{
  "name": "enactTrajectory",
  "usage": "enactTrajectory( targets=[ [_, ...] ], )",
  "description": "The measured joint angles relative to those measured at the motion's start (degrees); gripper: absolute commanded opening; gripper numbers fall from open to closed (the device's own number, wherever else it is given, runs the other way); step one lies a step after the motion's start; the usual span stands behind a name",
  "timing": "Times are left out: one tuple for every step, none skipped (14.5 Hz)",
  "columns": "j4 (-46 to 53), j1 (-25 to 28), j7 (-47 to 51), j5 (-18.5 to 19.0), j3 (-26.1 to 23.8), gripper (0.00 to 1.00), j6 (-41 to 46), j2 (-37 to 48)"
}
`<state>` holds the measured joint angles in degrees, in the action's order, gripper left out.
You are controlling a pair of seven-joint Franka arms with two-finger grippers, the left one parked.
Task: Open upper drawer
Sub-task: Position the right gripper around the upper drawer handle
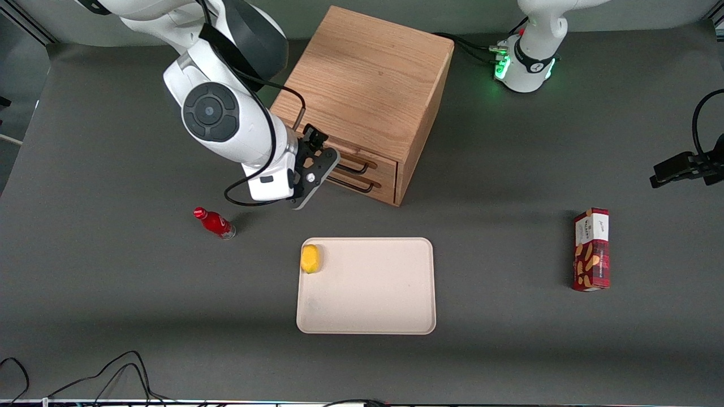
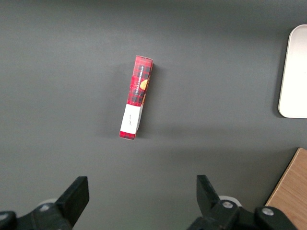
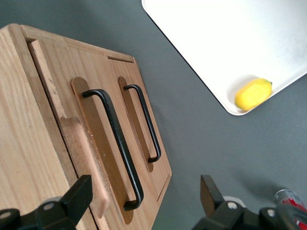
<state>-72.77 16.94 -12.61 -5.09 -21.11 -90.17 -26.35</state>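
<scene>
Tool (image 1: pixel 313 173) of the working arm stood with its fingers (image 3: pixel 74 199) spread apart, gripping nothing, in front of the cabinet (image 1: pixel 367 96) and just short of the drawer fronts. Nearest it was the upper drawer (image 3: pixel 98 158), shut, its long black handle (image 3: pixel 117 148) untouched; the lower drawer (image 3: pixel 139 124) sat directly below that. Nearer the front camera than the tool, a tray (image 1: pixel 373 294) held a lemon (image 1: pixel 310 258). A red bottle (image 1: pixel 215 223) lay close by on the worktop (image 1: pixel 113 316).
</scene>
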Motion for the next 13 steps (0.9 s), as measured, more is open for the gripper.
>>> enactTrajectory(
  targets=[
    [-0.6, 0.0, -0.7, 0.0, 0.0, 1.0, -0.6, 0.0],
    [-1.4, 0.0, -1.2, 0.0, 0.0, 1.0, -1.3, 0.0],
    [-2.2, 0.0, -1.7, 0.0, -0.2, 1.0, -1.8, 0.0],
    [-2.8, 0.1, -2.5, 0.0, -0.5, 1.0, -2.2, 0.0],
    [-3.3, 0.1, -3.1, 0.0, -0.7, 1.0, -2.3, 0.0],
    [-3.7, 0.1, -3.4, 0.1, -0.9, 1.0, -2.3, 0.0],
    [-4.2, 0.1, -3.6, 0.1, -1.0, 1.0, -2.5, 0.0],
    [-4.7, 0.1, -3.8, 0.1, -1.2, 1.0, -2.8, 0.0],
    [-5.3, 0.1, -3.9, 0.1, -1.3, 1.0, -3.3, 0.0],
    [-6.0, 0.1, -4.0, 0.1, -1.4, 1.0, -3.8, 0.0],
    [-6.7, 0.1, -4.0, 0.1, -1.5, 1.0, -4.4, 0.0],
    [-7.3, 0.1, -4.1, 0.1, -1.6, 1.0, -4.9, 0.0],
    [-8.0, 0.0, -4.1, 0.1, -1.8, 1.0, -5.6, 0.0]
  ],
)
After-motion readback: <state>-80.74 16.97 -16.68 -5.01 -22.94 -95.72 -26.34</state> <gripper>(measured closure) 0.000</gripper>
